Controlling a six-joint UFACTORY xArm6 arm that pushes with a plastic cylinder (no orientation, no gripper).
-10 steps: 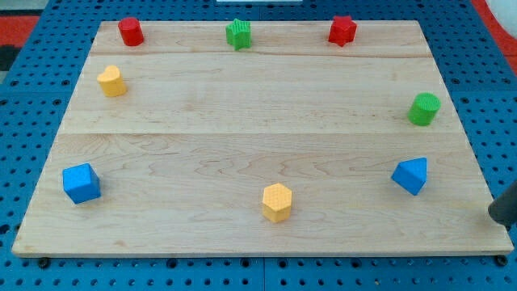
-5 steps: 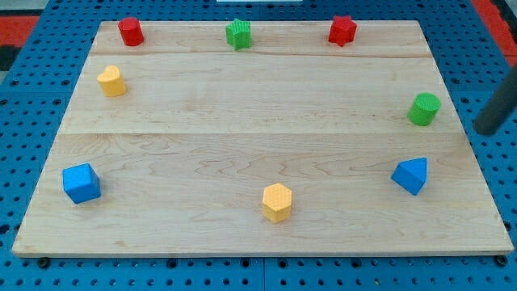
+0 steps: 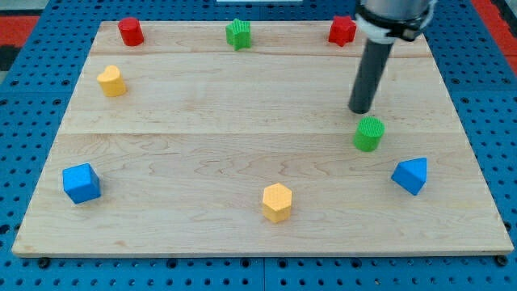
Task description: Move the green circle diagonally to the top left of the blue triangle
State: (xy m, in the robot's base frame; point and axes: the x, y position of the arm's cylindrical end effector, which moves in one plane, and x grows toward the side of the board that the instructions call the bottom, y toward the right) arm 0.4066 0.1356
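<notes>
The green circle (image 3: 368,133) is a short green cylinder standing on the wooden board (image 3: 242,145) at the view's right of centre. The blue triangle (image 3: 410,175) lies below and to the right of it, a short gap apart. My tip (image 3: 359,110) is just above the green circle, slightly to its left, very close to it or touching. The dark rod rises from there towards the view's top.
A red star (image 3: 342,31), a green star-like block (image 3: 238,34) and a red cylinder (image 3: 130,31) line the top edge. A yellow block (image 3: 111,81) is at upper left, a blue cube (image 3: 81,183) at lower left, a yellow hexagon (image 3: 276,202) at bottom centre.
My tip came in from off the board's right edge to above the green circle. The green circle has moved left and down, now sitting up-left of the blue triangle.
</notes>
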